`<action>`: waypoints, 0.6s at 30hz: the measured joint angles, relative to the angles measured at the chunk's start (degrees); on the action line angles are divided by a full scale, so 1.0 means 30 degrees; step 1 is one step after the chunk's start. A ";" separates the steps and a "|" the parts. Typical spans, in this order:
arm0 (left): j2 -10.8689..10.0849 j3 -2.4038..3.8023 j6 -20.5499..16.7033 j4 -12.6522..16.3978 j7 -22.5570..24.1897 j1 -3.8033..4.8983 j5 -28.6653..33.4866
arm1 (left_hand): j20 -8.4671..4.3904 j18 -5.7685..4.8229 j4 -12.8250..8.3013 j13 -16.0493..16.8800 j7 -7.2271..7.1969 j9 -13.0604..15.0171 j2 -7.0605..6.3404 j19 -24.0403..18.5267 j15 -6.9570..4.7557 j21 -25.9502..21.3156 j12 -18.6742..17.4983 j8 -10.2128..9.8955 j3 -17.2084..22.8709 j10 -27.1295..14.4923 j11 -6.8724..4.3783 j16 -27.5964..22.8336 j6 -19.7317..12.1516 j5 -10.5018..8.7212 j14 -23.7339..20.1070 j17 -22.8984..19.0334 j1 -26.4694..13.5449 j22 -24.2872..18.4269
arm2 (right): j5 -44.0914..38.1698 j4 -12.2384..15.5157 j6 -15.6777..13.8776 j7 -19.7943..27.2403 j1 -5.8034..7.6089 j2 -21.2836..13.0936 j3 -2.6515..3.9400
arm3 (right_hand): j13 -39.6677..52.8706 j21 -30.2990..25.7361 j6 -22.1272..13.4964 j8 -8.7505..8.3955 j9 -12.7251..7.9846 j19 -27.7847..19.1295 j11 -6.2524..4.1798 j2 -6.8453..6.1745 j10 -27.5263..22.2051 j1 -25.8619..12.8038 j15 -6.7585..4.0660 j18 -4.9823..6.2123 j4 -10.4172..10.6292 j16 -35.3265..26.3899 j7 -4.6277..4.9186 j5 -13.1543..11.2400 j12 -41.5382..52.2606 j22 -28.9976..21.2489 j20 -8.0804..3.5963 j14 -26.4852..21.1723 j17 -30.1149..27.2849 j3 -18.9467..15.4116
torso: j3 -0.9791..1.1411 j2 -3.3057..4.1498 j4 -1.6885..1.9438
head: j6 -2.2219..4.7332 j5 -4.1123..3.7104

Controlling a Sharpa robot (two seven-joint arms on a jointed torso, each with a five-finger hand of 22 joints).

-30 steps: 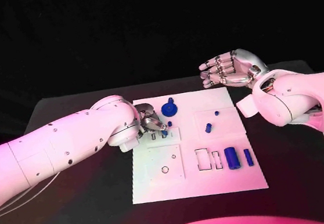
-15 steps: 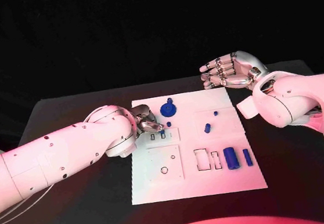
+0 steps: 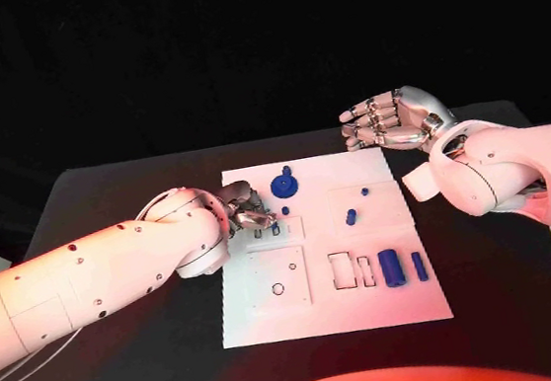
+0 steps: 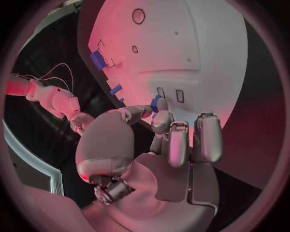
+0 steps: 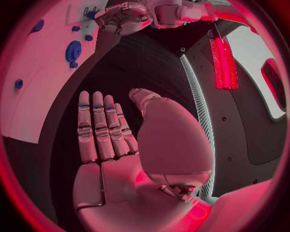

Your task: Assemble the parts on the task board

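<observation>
Parts [image 3: 393, 268]: approx 7 blue, 1 board [image 3: 331, 301]

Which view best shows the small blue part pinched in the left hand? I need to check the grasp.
The left wrist view: the small blue part sits clearly between the left hand's fingertips. In the head view, that hand mostly hides it. The right wrist view shows the hand small, far off, the part indistinct.
</observation>
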 measured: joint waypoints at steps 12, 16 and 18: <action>-0.0031 -0.0003 -0.0220 0.0022 0.0084 -0.0157 -0.0248 | 0.0000 -0.0303 0.0000 0.0021 0.0007 -0.0039 -0.0044 0.0000 -0.0068 -0.0001 0.0069 -0.0001 -0.0001 0.0070 -0.0067 0.0000 0.0003 0.0002 -0.0069 -0.0002 0.0091 0.0049 | -0.0003 0.0007 0.0011 0.0003 -0.0019 -0.0028 0.0000 | 0.0000 0.0000 0.0003 0.0000 0.0000 0.0000 0.0000 0.0080 0.0000 -0.0080 -0.0001 -0.0001 0.0000 -0.0108 -0.0005 0.0000 0.0000 -0.0067 0.0000 -0.0001 -0.0039 0.0000 | 0.0007 0.0011 -0.0009 | -0.0004 -0.0033; 0.0057 -0.0004 -0.0210 -0.0092 0.0086 -0.0201 -0.0272 | 0.0001 -0.0301 -0.0001 0.0020 0.0032 -0.0054 -0.0041 -0.0001 -0.0067 -0.0002 0.0069 -0.0002 -0.0001 0.0070 -0.0066 0.0000 0.0028 0.0001 -0.0069 -0.0003 0.0094 0.0049 | -0.0004 0.0007 0.0016 0.0005 -0.0022 -0.0024 -0.0001 | 0.0000 0.0000 0.0003 0.0000 0.0000 0.0000 0.0000 0.0080 0.0000 -0.0080 -0.0001 -0.0001 0.0000 -0.0108 -0.0005 0.0000 0.0000 -0.0067 0.0000 -0.0001 -0.0039 0.0000 | 0.0007 0.0018 -0.0015 | -0.0005 -0.0024; 0.0103 -0.0008 -0.0197 -0.0148 0.0087 -0.0219 -0.0279 | 0.0000 -0.0300 0.0000 0.0020 0.0001 -0.0057 -0.0023 -0.0001 -0.0068 -0.0002 0.0068 -0.0002 -0.0001 0.0070 -0.0065 0.0000 0.0063 -0.0003 -0.0069 -0.0003 0.0112 0.0049 | -0.0005 0.0008 0.0019 0.0005 -0.0023 -0.0023 -0.0002 | 0.0000 0.0000 0.0004 0.0000 0.0000 0.0000 0.0000 0.0080 0.0000 -0.0079 -0.0001 0.0000 0.0000 -0.0108 -0.0005 0.0000 0.0000 -0.0067 0.0000 -0.0001 -0.0039 0.0000 | 0.0007 0.0024 -0.0024 | -0.0020 -0.0024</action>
